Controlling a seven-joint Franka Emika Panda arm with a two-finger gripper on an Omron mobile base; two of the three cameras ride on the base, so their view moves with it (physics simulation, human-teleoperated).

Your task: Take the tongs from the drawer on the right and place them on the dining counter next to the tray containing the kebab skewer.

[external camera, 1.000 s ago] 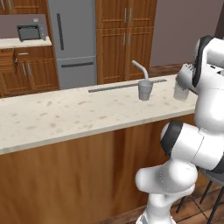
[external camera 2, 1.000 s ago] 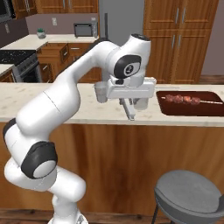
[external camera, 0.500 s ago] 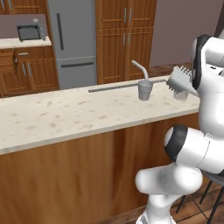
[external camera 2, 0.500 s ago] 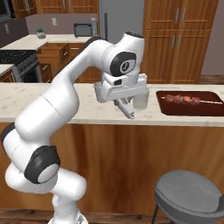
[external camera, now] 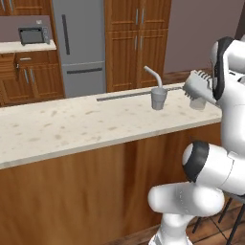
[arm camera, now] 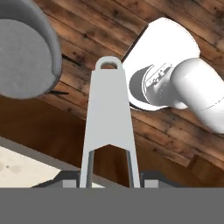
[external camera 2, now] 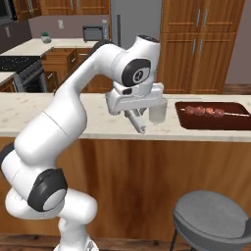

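Note:
My gripper (external camera 2: 133, 112) is shut on the tongs (external camera 2: 138, 123), slim light-grey metal that slants down from the hand over the front edge of the dining counter (external camera 2: 59, 120). In the hand view the tongs (arm camera: 110, 118) run up from between the fingertips of the gripper (arm camera: 109, 178) to a looped end, with wooden floor behind them. In the left base view the gripper (external camera: 197, 87) hovers at the counter's right end. The dark reddish-brown tray (external camera 2: 240, 122) with the kebab skewer (external camera 2: 208, 111) lies on the counter to the hand's right. The drawer is in view at the far counter, near the stove.
A glass stands on the dining counter (external camera: 72, 127), just behind the hand and beside the tray. A grey round stool (external camera 2: 212, 220) stands on the floor before the counter. Fridge, microwave and wooden cabinets line the far wall.
The hand with the tongs has drifted a little left along the counter's front edge, away from the tray, and has turned slightly. The grip stays the same.

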